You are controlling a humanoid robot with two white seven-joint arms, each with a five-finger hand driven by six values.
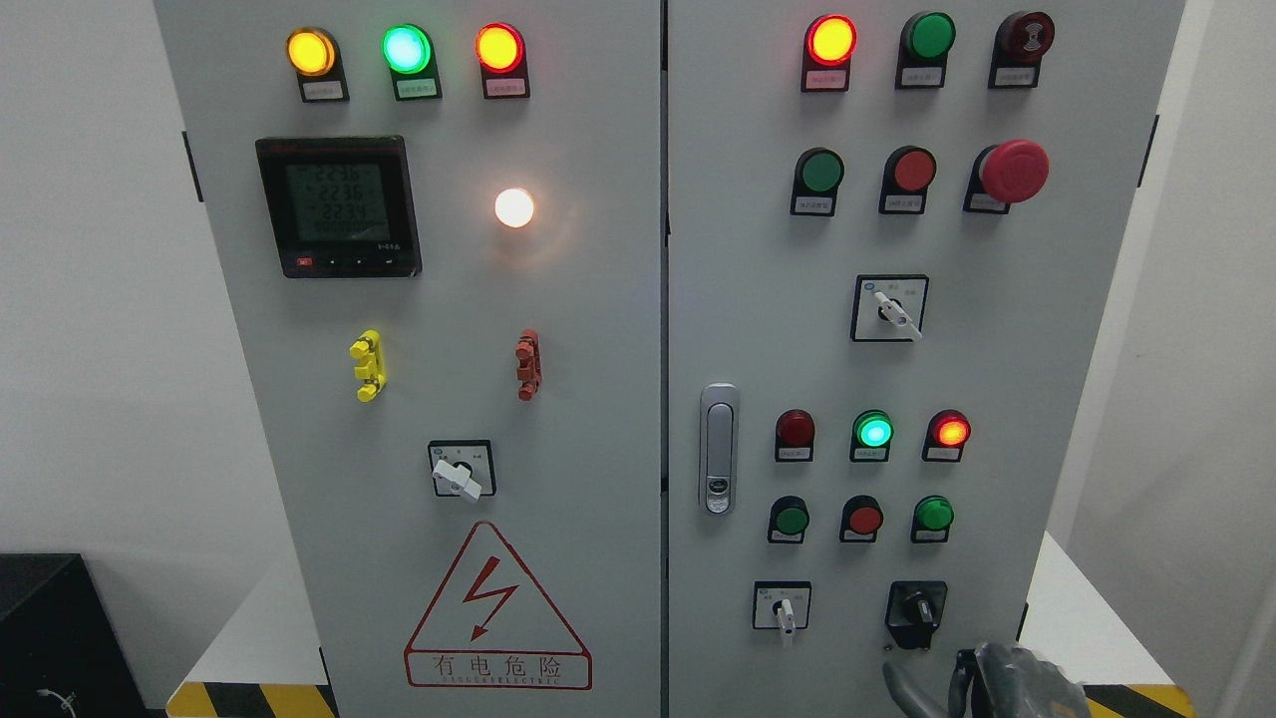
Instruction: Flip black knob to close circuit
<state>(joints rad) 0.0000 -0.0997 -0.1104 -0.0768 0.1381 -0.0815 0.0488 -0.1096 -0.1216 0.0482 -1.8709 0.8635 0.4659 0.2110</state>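
Note:
The black knob (916, 606) sits on a black plate at the lower right of the grey cabinet's right door (997, 399), its handle standing about upright. My right hand (982, 683) shows just below it at the bottom edge, dark grey and partly cut off by the frame. Its fingertips (897, 676) lie a short way under the knob, apart from it. The hand holds nothing that I can see. My left hand does not show.
White selector switches (786, 610) (895, 311) (457, 477) sit on the doors, with lit and unlit lamps, push buttons, a red mushroom stop button (1014, 171), a door latch (717, 449) and a meter (339, 206). A black box (45, 628) stands at lower left.

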